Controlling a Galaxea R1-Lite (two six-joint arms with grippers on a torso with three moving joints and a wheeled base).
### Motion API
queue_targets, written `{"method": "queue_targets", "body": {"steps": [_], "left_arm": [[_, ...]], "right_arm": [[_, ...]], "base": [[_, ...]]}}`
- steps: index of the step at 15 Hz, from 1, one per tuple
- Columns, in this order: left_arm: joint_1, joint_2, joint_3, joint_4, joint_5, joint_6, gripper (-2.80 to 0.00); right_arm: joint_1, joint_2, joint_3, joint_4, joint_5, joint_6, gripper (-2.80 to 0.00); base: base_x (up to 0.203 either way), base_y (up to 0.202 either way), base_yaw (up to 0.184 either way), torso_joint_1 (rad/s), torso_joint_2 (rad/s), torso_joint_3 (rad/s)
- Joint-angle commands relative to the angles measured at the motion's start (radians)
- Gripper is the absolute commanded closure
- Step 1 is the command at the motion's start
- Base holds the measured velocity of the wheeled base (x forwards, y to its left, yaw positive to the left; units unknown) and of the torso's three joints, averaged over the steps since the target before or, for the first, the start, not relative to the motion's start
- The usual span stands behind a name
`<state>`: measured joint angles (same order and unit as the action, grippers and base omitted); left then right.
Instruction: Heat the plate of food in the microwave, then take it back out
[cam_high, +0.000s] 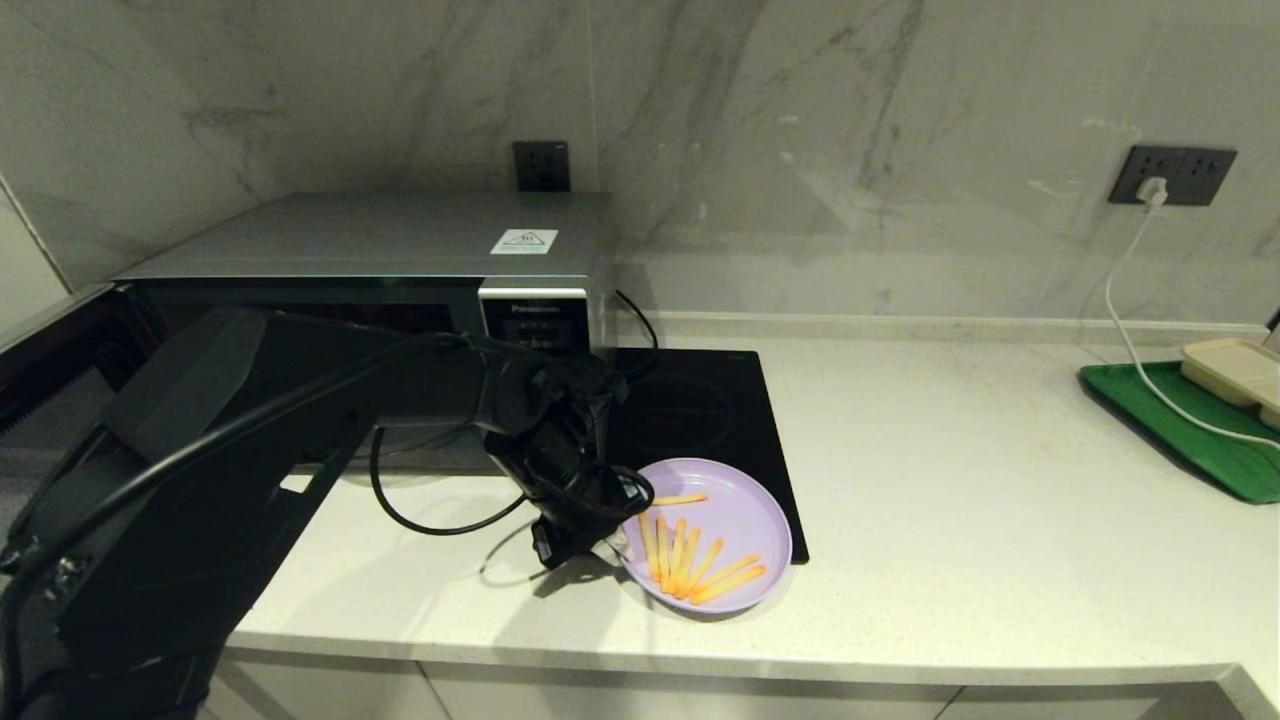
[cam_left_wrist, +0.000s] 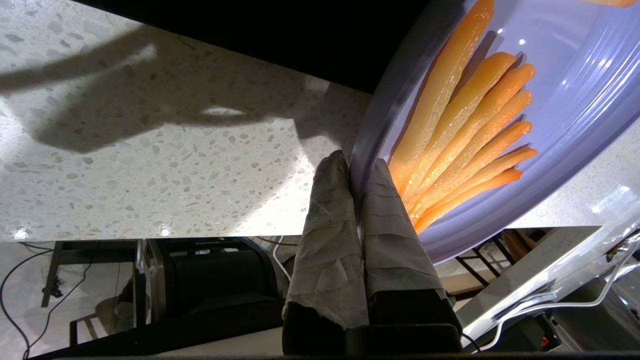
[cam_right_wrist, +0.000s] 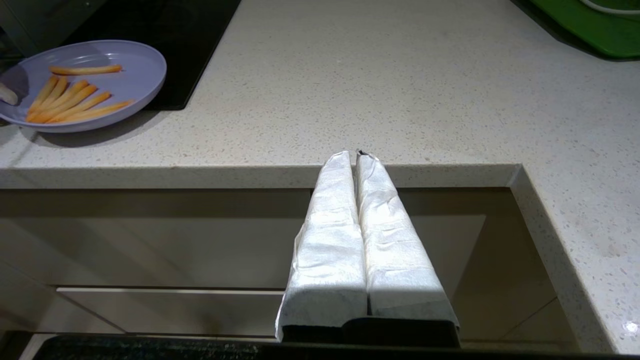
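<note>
Plate of food (cam_high: 735, 515): a round, shallow lilac plate carrying thin orange-yellow fries (cam_high: 690, 565), positioned near the front edge of the pale speckled countertop (cam_high: 980, 520). Its far side overlaps the front right corner of the flat black induction hob (cam_high: 700, 410); its near side sits over the counter surface.

Left gripper (cam_left_wrist: 356, 172): located at the plate's left rim. In the left wrist view, the two cloth-wrapped fingers (cam_left_wrist: 327, 225) are closed on the rim, one on the outside and one on the inside, next to the ends of the fries. The rim passes between the fingertips. Whether the plate is resting on the surface or slightly raised cannot be determined. The black left arm (cam_high: 300, 400) extends across the front of the microwave (cam_high: 400, 260).

Microwave: a silver Panasonic unit standing at the left rear of the counter, against the marble wall, just beside the hob. The arm hides most of its front.

Right gripper (cam_right_wrist: 356, 156): positioned off the front edge of the counter, well apart from the plate, with the cabinet fronts (cam_right_wrist: 150, 240) beneath it. Its wrapped fingers are pressed together and hold nothing.

Green tray (cam_high: 1185, 425): at the far right of the counter, carrying a beige container (cam_high: 1235, 368). A white cable (cam_high: 1125, 300) runs down to it from the wall socket (cam_high: 1180, 175).
</note>
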<state>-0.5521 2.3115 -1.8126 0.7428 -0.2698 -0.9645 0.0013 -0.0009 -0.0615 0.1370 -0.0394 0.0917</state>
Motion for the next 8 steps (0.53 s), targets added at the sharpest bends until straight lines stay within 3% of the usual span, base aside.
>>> {"method": "queue_targets", "body": {"steps": [1,5,6,8], "left_arm": [[0.000,0.000,-0.001,0.004,-0.002,-0.007,0.00],[0.000,0.002,0.001,0.004,0.002,-0.008,0.00],[0.000,0.004,0.001,0.004,0.004,-0.008,-2.80],[0.000,0.002,-0.002,0.004,0.001,-0.010,-2.80]], "right_arm": [[0.000,0.001,0.000,0.001,-0.001,0.000,0.00],[0.000,0.000,0.000,0.001,-0.001,0.000,0.00],[0.000,0.001,0.000,0.001,-0.001,0.000,0.00],[0.000,0.001,0.000,0.001,-0.001,0.000,0.00]], "base": [[0.000,0.000,0.000,0.000,0.00,0.000],[0.000,0.000,0.000,0.000,0.00,0.000],[0.000,0.000,0.000,0.000,0.00,0.000],[0.000,0.000,0.000,0.000,0.00,0.000]]}}
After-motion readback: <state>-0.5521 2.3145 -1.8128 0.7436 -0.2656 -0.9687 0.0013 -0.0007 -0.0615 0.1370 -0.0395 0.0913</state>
